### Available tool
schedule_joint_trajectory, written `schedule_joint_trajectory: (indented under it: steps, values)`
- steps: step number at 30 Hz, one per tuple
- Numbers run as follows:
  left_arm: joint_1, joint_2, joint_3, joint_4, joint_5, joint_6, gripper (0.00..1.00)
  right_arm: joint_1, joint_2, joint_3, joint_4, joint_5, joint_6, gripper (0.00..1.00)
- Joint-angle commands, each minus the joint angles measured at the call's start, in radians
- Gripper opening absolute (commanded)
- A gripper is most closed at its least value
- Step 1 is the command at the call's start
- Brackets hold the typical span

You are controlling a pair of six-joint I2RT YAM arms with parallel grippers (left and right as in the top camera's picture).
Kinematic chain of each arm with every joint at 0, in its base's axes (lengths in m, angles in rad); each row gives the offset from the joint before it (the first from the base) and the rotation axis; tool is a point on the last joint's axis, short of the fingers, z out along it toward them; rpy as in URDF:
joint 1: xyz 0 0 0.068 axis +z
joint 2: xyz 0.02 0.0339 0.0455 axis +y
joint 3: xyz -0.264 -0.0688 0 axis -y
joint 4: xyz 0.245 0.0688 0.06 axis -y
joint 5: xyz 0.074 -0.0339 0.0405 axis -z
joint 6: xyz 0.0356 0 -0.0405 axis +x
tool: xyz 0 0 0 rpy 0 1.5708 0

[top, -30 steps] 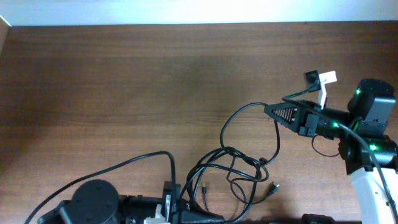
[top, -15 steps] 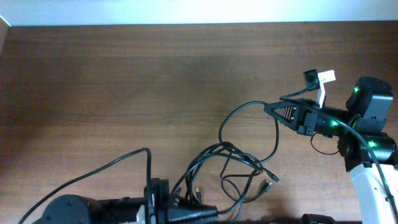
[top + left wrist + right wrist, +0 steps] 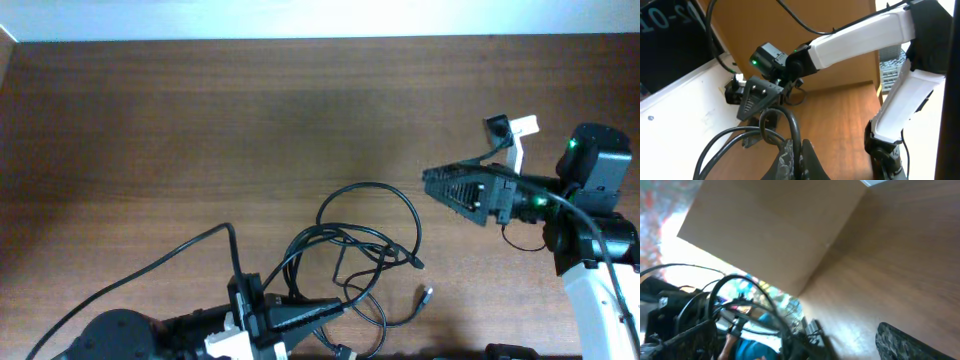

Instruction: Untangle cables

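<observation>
Your left gripper (image 3: 338, 306) is raised high above the near edge of the tabletop (image 3: 180, 130). Its jaws are closed tight on the cables (image 3: 345, 235). In the left wrist view you can see black cords going down between the closed jaws.

Your right gripper (image 3: 435, 185) is over on the right side. Its jaws are open, and they hold nothing. The cables are a little way from it and do not touch it.

There is a lot of bare brown wood on the left and along the far side. The far edge meets a white wall. The near edge is crowded by your left arm and its thick black wire (image 3: 150, 275).

The cables lie in the middle, close to the near edge. They are thin and black. One big round loop (image 3: 368, 186) reaches up toward the right gripper. Below it, many loops cross in a messy bunch. A small plug (image 3: 427, 294) lies loose on the wood to the right of the bunch.
</observation>
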Motion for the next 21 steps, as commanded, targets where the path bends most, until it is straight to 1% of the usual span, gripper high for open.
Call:
schedule_joint_trajectory:
  steps: [1, 3, 6, 8, 12, 15, 18, 19, 20, 21]
  values:
    - [-0.005, 0.013, 0.005, 0.002, 0.006, 0.01, 0.0, 0.061, 0.003, 0.007, -0.002, -0.068, -0.04, 0.99]
    - [-0.005, 0.04, 0.005, 0.002, 0.053, 0.055, 0.0, 0.131, 0.003, 0.008, 0.027, -0.068, -0.04, 0.99]
    - [-0.005, 0.087, 0.005, -0.002, 0.053, 0.068, 0.0, 0.234, 0.003, 0.008, 0.105, -0.068, -0.04, 1.0]
    - [-0.005, 0.108, 0.005, -0.001, 0.053, 0.068, 0.0, 0.273, 0.003, 0.008, 0.122, -0.068, -0.04, 0.99]
    - [-0.005, 0.111, 0.005, -0.002, 0.043, 0.079, 0.0, 0.277, 0.003, 0.008, 0.121, -0.069, -0.04, 0.97]
    - [-0.005, 0.114, 0.005, -0.031, -0.039, 0.079, 0.0, 0.304, 0.003, 0.008, 0.122, -0.068, -0.04, 0.96]
    - [-0.005, 0.136, 0.005, -0.039, -0.056, 0.079, 0.0, 0.335, 0.003, 0.008, 0.131, -0.068, -0.041, 0.95]
    - [-0.005, 0.148, 0.005, -0.04, -0.074, 0.079, 0.0, 0.346, 0.003, 0.008, 0.135, -0.068, -0.041, 0.92]
    - [-0.005, 0.153, 0.005, -0.031, -0.074, 0.078, 0.0, 0.349, 0.003, 0.008, 0.137, -0.068, -0.041, 0.87]
    - [-0.005, 0.156, 0.005, -0.021, -0.074, 0.078, 0.0, 0.349, 0.003, 0.008, 0.137, -0.068, -0.04, 0.71]
